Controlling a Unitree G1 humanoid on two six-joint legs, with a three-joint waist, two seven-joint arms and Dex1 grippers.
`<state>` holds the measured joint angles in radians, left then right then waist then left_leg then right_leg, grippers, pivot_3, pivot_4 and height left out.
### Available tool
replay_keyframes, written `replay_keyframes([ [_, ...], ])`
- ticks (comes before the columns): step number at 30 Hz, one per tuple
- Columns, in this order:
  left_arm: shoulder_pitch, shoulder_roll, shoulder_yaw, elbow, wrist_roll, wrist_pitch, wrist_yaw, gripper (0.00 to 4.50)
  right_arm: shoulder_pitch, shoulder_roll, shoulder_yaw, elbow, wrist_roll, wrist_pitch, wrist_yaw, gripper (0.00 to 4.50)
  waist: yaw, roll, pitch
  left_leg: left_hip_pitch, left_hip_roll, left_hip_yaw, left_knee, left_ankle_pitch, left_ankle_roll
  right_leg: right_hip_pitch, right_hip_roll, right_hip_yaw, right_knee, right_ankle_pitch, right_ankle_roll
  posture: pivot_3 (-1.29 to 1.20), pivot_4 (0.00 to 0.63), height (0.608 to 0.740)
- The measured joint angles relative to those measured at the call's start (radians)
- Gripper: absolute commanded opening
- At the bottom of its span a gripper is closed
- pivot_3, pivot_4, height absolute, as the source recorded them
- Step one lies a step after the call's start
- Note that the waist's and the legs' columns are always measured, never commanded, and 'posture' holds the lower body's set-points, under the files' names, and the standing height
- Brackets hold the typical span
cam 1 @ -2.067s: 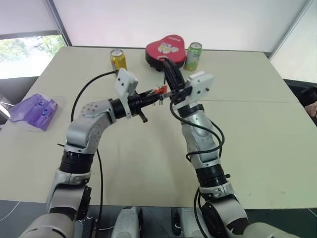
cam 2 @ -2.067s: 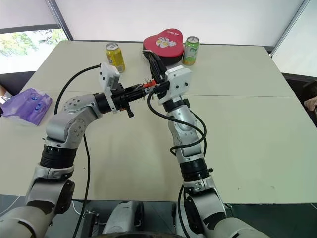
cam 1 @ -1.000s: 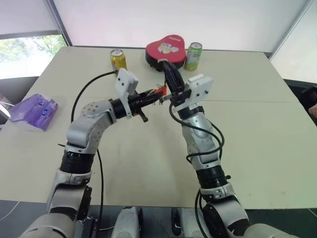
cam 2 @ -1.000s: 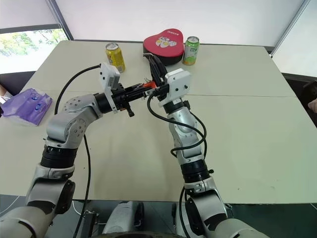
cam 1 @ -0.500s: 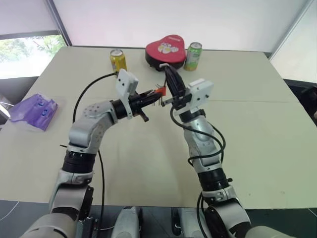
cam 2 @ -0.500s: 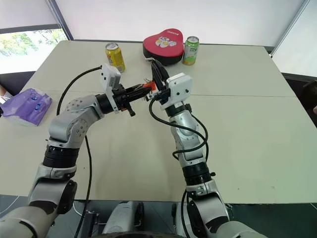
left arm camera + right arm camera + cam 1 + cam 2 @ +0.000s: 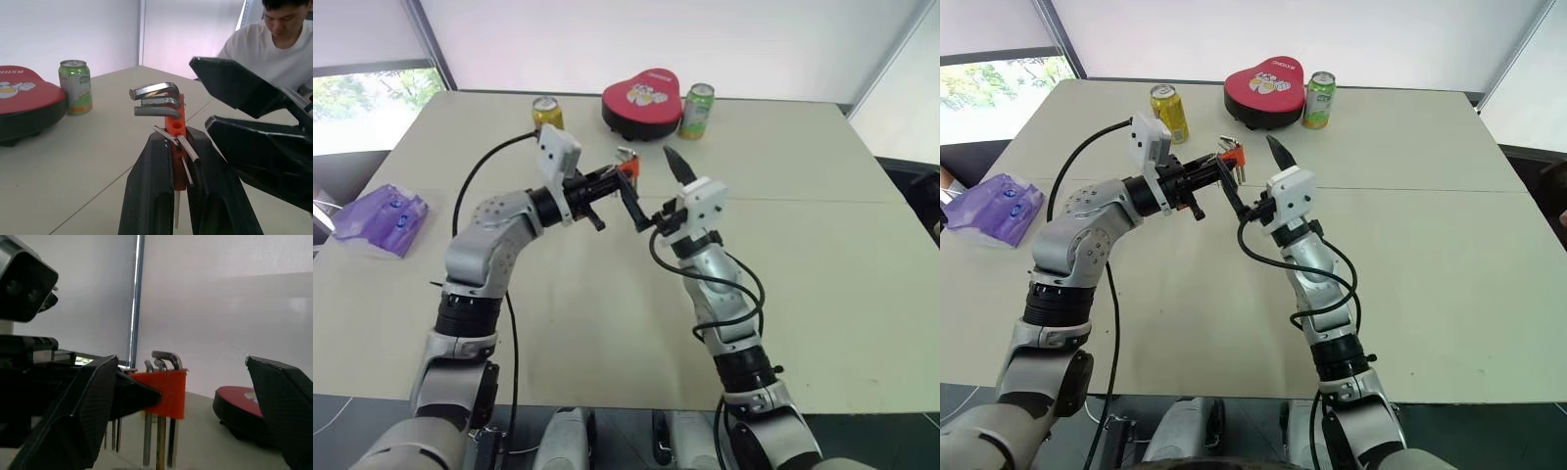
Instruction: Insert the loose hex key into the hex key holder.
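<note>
Since the earlier frames the right gripper (image 7: 1246, 174) has let go and dropped back from the hex key holder (image 7: 175, 128), its two black fingers now spread wide with nothing between them. The holder sits high above the table (image 7: 822, 245), clamped between the closed fingers of the left gripper (image 7: 625, 181), with several metal keys protruding from the orange-red block. Whether the loose hex key is among them cannot be told — it is not separable from its neighbours, and none lies visibly on the table. Risk, as judged: if the key is only part seated, any tilt or jolt of the left arm could shake it out. The open right fingers stand just beside the block on either side — a careless withdrawal could clip the protruding keys. The heart-shaped tin (image 7: 644, 96), green can (image 7: 696, 110) and yellow can (image 7: 546, 111) stand well apart, posing no obstruction.
</note>
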<state>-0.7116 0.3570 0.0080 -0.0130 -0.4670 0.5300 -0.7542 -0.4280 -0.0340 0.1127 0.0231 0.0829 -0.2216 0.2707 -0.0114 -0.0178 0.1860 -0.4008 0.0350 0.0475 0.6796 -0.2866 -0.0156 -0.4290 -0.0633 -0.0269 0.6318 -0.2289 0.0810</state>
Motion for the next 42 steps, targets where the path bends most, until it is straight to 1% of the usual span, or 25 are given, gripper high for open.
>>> replay_keyframes([
  [3, 0.008, -0.015, 0.0, -0.006, -0.009, 0.016, 0.001, 0.0, 0.081, -0.076, -0.044, -0.072, 0.01, 0.036, 0.011, 4.42, 0.003, 0.0, 0.0, -0.001, -0.001, -0.001, 0.0, 0.0, 0.0, 0.0, 0.0, 0.0, -0.001, 0.0, 0.0, 0.0, 0.15, 0.74],
  [5, 0.038, -0.045, 0.003, -0.011, -0.044, 0.062, 0.01, 0.0, 0.159, -0.153, -0.101, -0.113, 0.03, 0.078, 0.027, 4.42, 0.004, 0.0, 0.0, -0.002, -0.001, -0.001, 0.0, 0.0, 0.0, 0.0, -0.001, 0.001, -0.001, 0.0, 0.0, 0.0, 0.15, 0.74],
  [9, 0.094, -0.134, -0.009, -0.005, -0.114, 0.186, 0.033, 0.0, 0.267, -0.255, -0.185, -0.171, 0.072, 0.135, 0.067, 4.42, 0.0, 0.0, 0.0, -0.002, -0.001, -0.001, 0.001, 0.0, 0.0, 0.0, 0.0, 0.001, -0.001, 0.0, 0.0, 0.0, 0.15, 0.74],
  [12, 0.096, -0.207, -0.021, 0.033, -0.159, 0.273, 0.052, 0.0, 0.305, -0.308, -0.236, -0.207, 0.093, 0.162, 0.082, 4.42, 0.0, 0.0, 0.0, -0.001, -0.001, -0.002, 0.001, 0.0, 0.001, 0.0, 0.001, 0.001, -0.001, 0.0, 0.0, 0.0, 0.15, 0.74],
  [15, 0.094, -0.253, -0.023, 0.097, -0.188, 0.35, 0.078, 0.0, 0.32, -0.321, -0.268, -0.227, 0.099, 0.18, 0.082, 4.42, -0.004, 0.0, 0.0, 0.0, -0.001, -0.002, 0.001, 0.0, 0.001, 0.0, 0.002, 0.001, 0.0, 0.0, 0.0, 0.0, 0.15, 0.74],
  [18, 0.065, -0.296, 0.006, 0.205, -0.205, 0.43, 0.125, 0.0, 0.342, -0.32, -0.272, -0.254, 0.098, 0.196, 0.079, 4.42, 0.0, 0.001, 0.0, -0.001, -0.001, -0.002, 0.001, 0.0, 0.001, 0.0, 0.002, 0.001, 0.0, -0.001, 0.001, 0.0, 0.15, 0.74],
  [22, 0.05, -0.298, 0.028, 0.314, -0.205, 0.499, 0.173, 0.0, 0.352, -0.309, -0.271, -0.286, 0.096, 0.206, 0.064, 4.42, -0.001, 0.0, 0.0, -0.001, -0.001, -0.003, 0.001, 0.0, 0.001, 0.0, 0.002, 0.001, 0.0, -0.001, 0.001, 0.0, 0.15, 0.74],
  [26, 0.04, -0.277, 0.048, 0.356, -0.2, 0.533, 0.185, 0.0, 0.364, -0.295, -0.248, -0.304, 0.086, 0.212, 0.049, 4.42, 0.0, 0.0, 0.0, -0.001, -0.001, -0.003, 0.001, 0.0, 0.001, 0.0, 0.001, 0.001, 0.0, -0.001, 0.001, 0.0, 0.15, 0.74],
  [30, 0.047, -0.229, 0.045, 0.341, -0.196, 0.557, 0.176, 1.72, 0.37, -0.29, -0.236, -0.304, 0.079, 0.215, 0.047, 4.5, -0.003, 0.001, 0.0, -0.001, -0.001, -0.003, 0.001, 0.0, 0.001, 0.0, 0.002, 0.001, 0.0, -0.001, 0.001, 0.0, 0.15, 0.74],
  [35, 0.078, -0.161, 0.045, 0.23, -0.203, 0.581, 0.155, 4.36, 0.362, -0.293, -0.233, -0.302, 0.079, 0.215, 0.056, 4.5, -0.002, 0.001, 0.0, 0.0, -0.001, -0.005, 0.001, 0.0, 0.001, 0.001, 0.001, 0.001, 0.0, -0.001, 0.001, 0.0, 0.15, 0.74],
  [36, 0.087, -0.142, 0.039, 0.201, -0.199, 0.577, 0.146, 4.44, 0.359, -0.298, -0.233, -0.301, 0.08, 0.215, 0.063, 4.5, -0.002, 0.001, 0.0, 0.0, -0.001, -0.005, 0.001, 0.0, 0.001, 0.001, 0.001, 0.001, 0.0, -0.001, 0.001, 0.0, 0.15, 0.74],
  [38, 0.103, -0.092, 0.009, 0.152, -0.179, 0.553, 0.127, 4.44, 0.346, -0.309, -0.234, -0.298, 0.083, 0.218, 0.08, 4.5, -0.003, 0.001, -0.001, 0.001, -0.001, -0.005, 0.001, 0.0, 0.001, 0.001, 0.001, 0.002, 0.0, -0.001, 0.001, 0.0, 0.15, 0.74],
  [40, 0.131, -0.017, -0.029, 0.103, -0.141, 0.503, 0.095, 4.44, 0.329, -0.342, -0.233, -0.294, 0.097, 0.235, 0.119, 4.5, -0.003, 0.001, -0.001, 0.001, -0.001, -0.005, 0.001, 0.0, 0.001, 0.001, 0.001, 0.002, 0.0, -0.001, 0.0, 0.0, 0.15, 0.74],
  [42, 0.146, 0.03, -0.035, 0.071, -0.124, 0.475, 0.065, 4.44, 0.318, -0.376, -0.234, -0.292, 0.108, 0.25, 0.159, 4.5, 0.0, 0.001, -0.001, 0.0, -0.001, -0.005, 0.001, 0.0, 0.001, 0.001, 0.001, 0.002, 0.0, -0.001, 0.0, 0.0, 0.15, 0.74],
])
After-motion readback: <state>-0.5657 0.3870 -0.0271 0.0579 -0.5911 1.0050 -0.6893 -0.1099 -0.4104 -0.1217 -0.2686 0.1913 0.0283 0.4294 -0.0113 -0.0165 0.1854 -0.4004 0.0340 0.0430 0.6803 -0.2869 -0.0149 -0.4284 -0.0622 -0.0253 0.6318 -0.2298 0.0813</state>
